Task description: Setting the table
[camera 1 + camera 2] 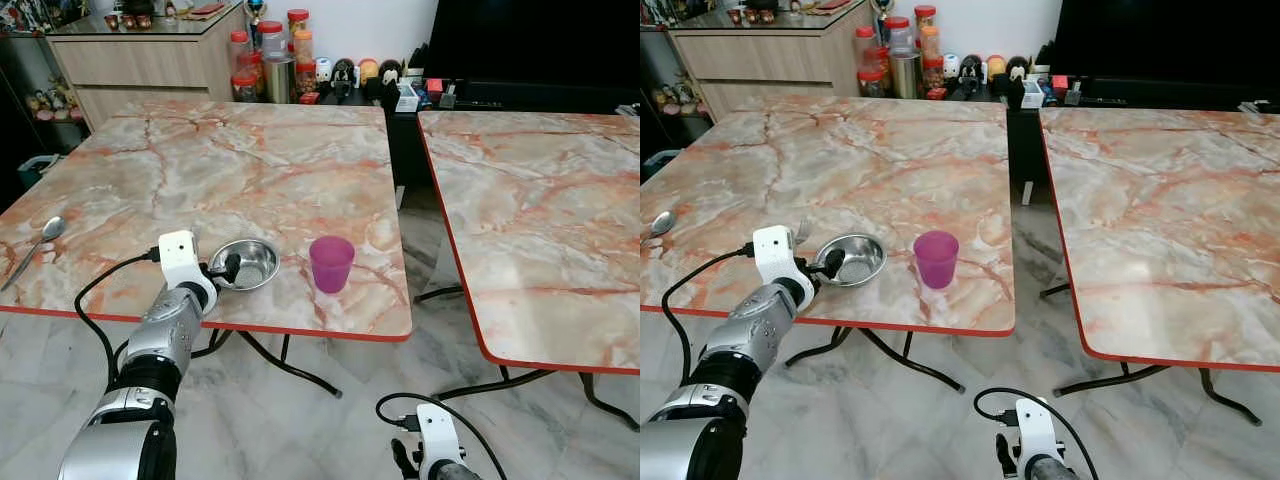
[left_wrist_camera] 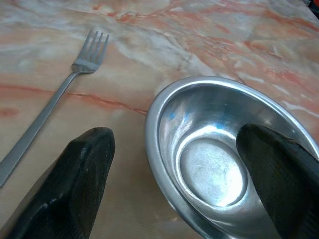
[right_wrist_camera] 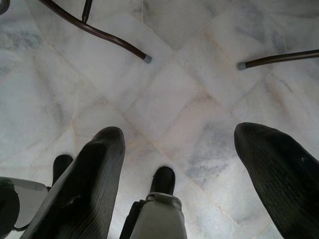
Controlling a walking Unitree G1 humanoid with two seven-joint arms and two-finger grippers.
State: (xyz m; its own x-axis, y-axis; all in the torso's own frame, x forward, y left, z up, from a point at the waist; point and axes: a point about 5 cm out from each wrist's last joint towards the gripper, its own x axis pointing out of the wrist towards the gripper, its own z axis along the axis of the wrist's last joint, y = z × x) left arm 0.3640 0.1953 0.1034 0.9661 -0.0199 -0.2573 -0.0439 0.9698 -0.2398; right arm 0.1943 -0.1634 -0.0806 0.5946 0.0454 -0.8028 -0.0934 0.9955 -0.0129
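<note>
Left pincer (image 2: 174,164) is straddling the steel bowl (image 1: 245,262) rim, fingers spread, lower left of the tabletop (image 1: 250,160) | your fork (image 2: 55,99) and purple cup (image 1: 331,263) are flanking it as a place setting | right pincer (image 3: 199,169) is hanging spread over the floor.

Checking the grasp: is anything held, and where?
Left gripper straddles the round steel bowl's near rim, fingers open, not clamped. Right gripper holds nothing.
</note>
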